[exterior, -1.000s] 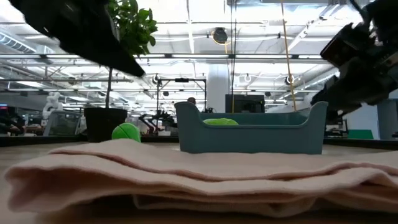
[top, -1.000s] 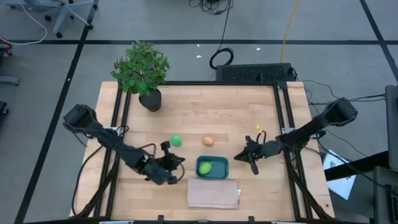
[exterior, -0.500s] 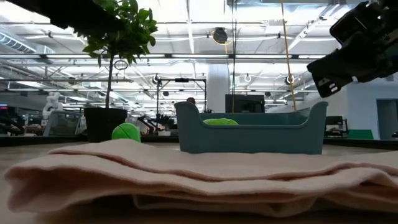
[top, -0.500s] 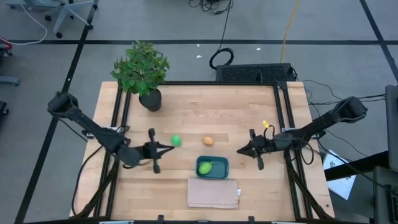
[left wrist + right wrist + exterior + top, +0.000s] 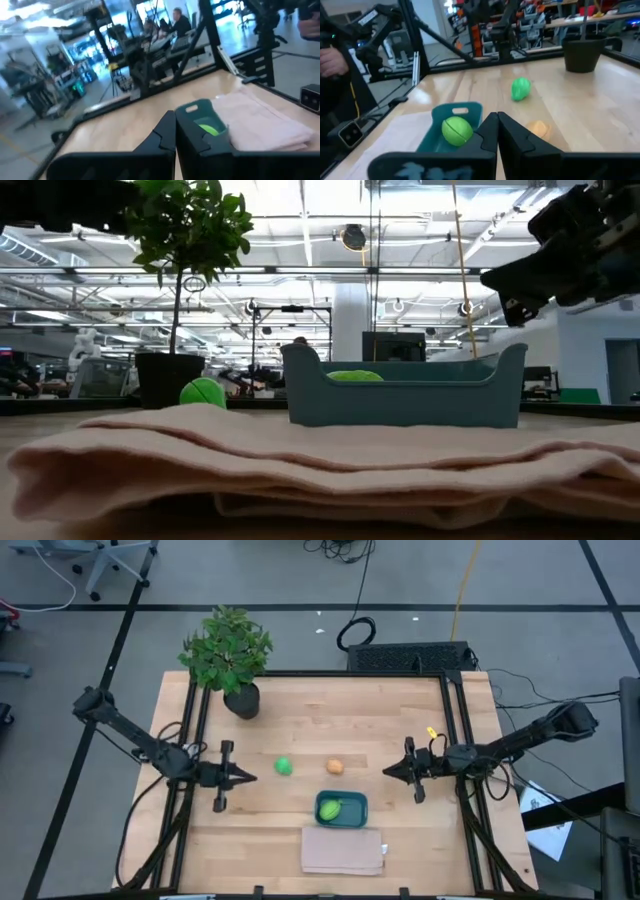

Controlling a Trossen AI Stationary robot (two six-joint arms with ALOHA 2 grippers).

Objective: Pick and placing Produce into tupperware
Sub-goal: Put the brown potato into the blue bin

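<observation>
Lying in the tupperware (image 5: 341, 809) is the lime piece (image 5: 333, 808); the green ball (image 5: 284, 766) and the orange piece (image 5: 335, 767) sit on the table (image 5: 330, 720) just behind it, side by side but apart. The cloth (image 5: 343, 850) lies in front, touching the container. The left gripper (image 5: 247, 777), fingers together and empty, hovers left of the ball. The right gripper (image 5: 388, 772), also closed and empty, hovers right of the orange piece. A plant (image 5: 229, 652) stands at the far left corner.

Both arms pulled back
Left pincer (image 5: 247, 777) swung away from the teal-blue rectangular plastic container (image 5: 341, 809) — right pincer (image 5: 388, 772) rose slightly.
</observation>
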